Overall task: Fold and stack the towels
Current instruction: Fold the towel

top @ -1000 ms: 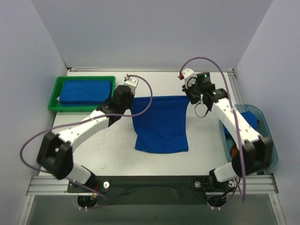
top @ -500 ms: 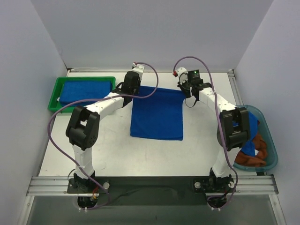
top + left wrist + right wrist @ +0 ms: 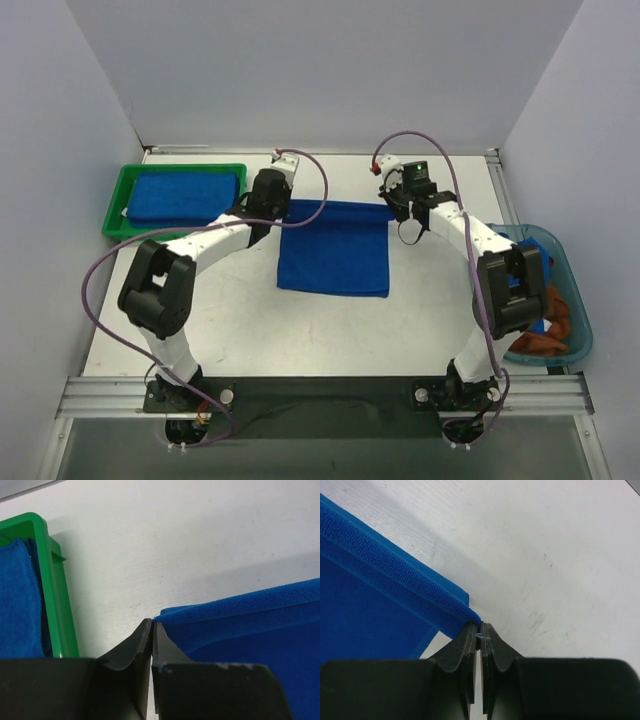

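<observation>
Blue towel (image 3: 370, 615) is nubby terry cloth (fingers (image 3: 452, 656) matt black plastic).

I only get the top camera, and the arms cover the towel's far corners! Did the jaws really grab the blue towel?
Observer: The left jaws did. The left wrist camera shows them pressed shut, with a corner of the blue towel pinched at their tips.
Operator: What about the other side?
Observer: The right wrist camera shows the right jaws shut too, nipping the other corner right at its thick hem.
Operator: Is it just one layer of towel there?
Observer: It looks like two. On the right wrist camera, a second blue layer shows beneath the held hem.
</observation>
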Robot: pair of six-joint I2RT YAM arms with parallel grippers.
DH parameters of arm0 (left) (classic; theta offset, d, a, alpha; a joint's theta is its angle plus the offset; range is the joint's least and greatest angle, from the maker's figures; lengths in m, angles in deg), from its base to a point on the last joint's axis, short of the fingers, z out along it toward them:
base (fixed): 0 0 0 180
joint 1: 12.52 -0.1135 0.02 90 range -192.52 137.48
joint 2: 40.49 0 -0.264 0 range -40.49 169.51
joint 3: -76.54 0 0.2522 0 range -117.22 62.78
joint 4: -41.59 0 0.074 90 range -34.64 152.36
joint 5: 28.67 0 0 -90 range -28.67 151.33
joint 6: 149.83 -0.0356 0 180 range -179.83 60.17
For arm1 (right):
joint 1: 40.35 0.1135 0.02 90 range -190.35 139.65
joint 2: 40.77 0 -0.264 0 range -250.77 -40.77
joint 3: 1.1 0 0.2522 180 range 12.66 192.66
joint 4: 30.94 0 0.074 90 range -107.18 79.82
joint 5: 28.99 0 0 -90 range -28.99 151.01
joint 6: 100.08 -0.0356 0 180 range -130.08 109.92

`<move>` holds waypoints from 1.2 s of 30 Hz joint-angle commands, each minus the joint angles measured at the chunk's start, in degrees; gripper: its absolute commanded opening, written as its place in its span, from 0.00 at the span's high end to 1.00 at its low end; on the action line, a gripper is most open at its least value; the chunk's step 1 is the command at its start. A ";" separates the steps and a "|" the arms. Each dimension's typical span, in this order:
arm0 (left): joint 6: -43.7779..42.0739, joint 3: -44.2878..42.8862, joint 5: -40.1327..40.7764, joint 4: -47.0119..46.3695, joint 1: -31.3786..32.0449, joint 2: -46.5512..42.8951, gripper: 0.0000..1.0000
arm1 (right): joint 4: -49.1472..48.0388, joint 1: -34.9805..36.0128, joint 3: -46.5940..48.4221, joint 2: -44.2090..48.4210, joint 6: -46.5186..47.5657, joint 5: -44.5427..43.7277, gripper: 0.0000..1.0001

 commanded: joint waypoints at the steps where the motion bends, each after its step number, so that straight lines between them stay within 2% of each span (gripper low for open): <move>1: 3.44 2.63 -1.32 -0.40 -0.54 -7.90 1.00 | 1.68 0.97 -3.35 6.72 -1.94 -1.12 1.00; 9: 8.45 9.13 -6.33 9.26 -0.28 -11.69 1.00 | 5.64 3.52 -10.82 11.03 -6.07 -2.26 1.00; 13: 13.62 12.56 -6.95 12.33 0.69 -13.62 1.00 | 7.57 3.87 -13.12 12.52 -9.06 -2.00 1.00; 20: 18.12 18.72 -7.22 13.67 2.01 -19.78 1.00 | 10.83 4.22 -15.14 15.25 -11.87 -3.84 1.00; 27: 17.60 14.25 -6.51 18.23 1.92 -20.13 1.00 | 13.64 5.28 -13.03 17.97 -13.90 -4.28 1.00; 36: 20.76 20.04 -7.39 17.98 2.27 -23.30 1.00 | 16.90 5.89 -17.33 20.00 -21.01 -0.86 1.00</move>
